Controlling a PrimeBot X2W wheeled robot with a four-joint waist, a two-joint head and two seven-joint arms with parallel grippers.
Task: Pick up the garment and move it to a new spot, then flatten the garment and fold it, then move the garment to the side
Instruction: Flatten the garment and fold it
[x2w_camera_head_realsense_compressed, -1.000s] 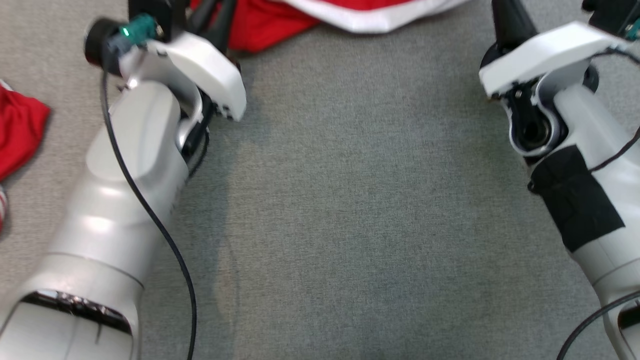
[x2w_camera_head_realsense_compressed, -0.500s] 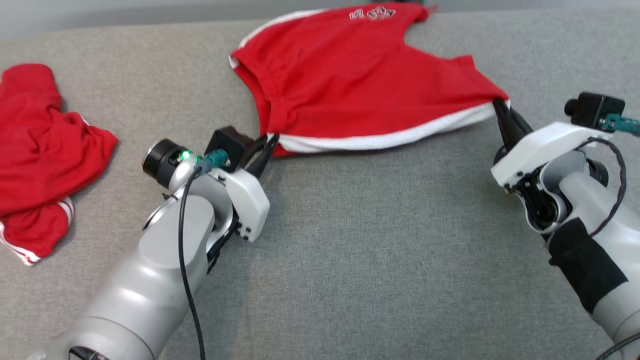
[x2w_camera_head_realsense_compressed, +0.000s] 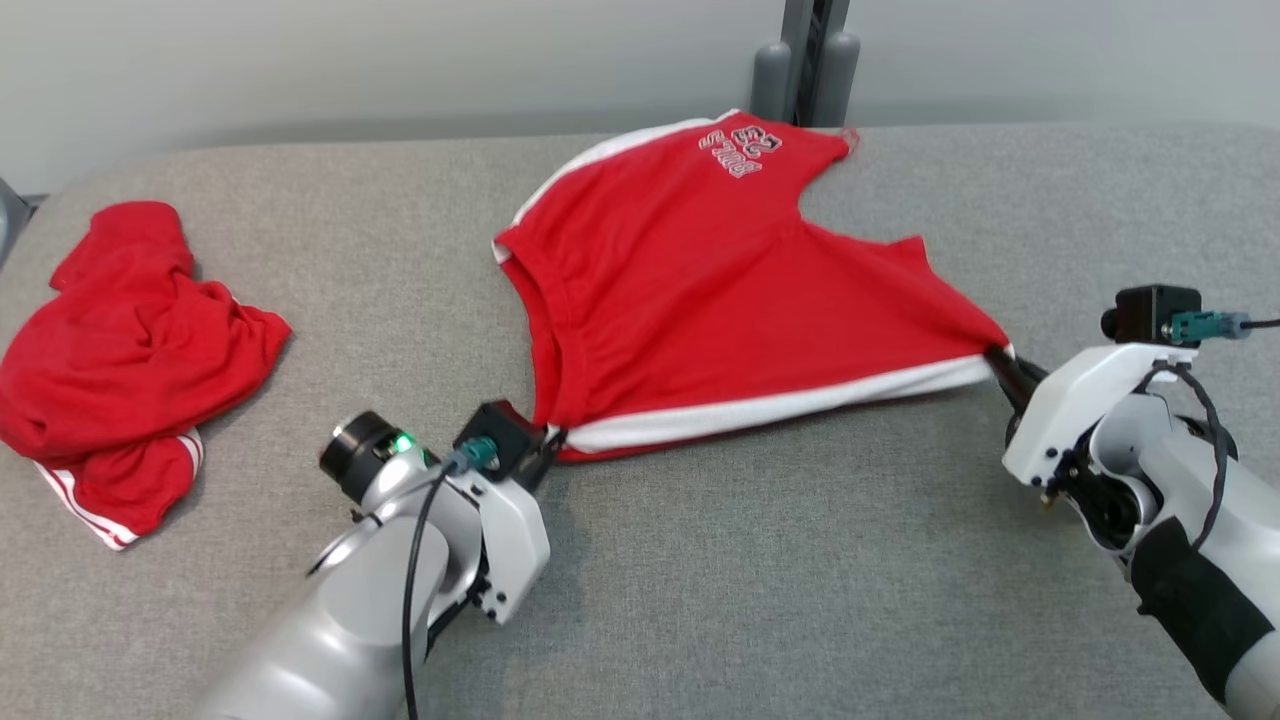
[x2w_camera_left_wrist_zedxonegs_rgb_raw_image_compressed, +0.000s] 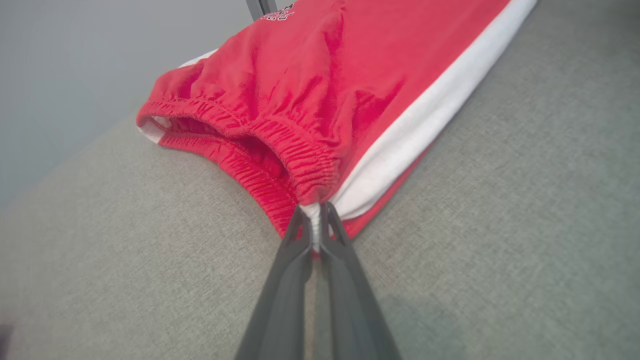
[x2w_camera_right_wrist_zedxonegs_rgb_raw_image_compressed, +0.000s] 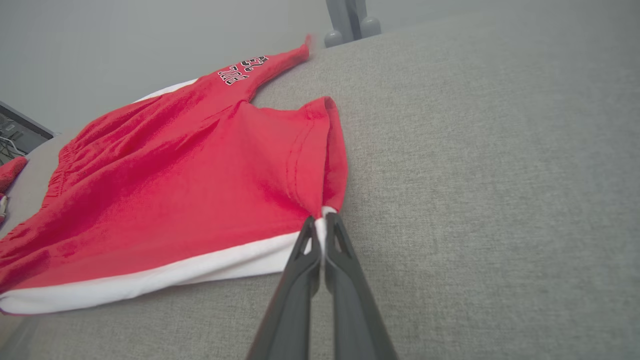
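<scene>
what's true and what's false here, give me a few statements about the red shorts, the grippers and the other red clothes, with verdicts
1. The left gripper is shut on the elastic waistband corner of the red shorts with a white side stripe. True.
2. The right gripper hangs open above the shorts. False: it is shut on a leg-hem corner at the white stripe.
3. A crumpled red garment with white stripes lies on the grey fabric-covered table, to the robot's left of the shorts and apart from them. True.
4. The shorts are folded in half. False: they lie spread out, stretched between the two grippers.
</scene>
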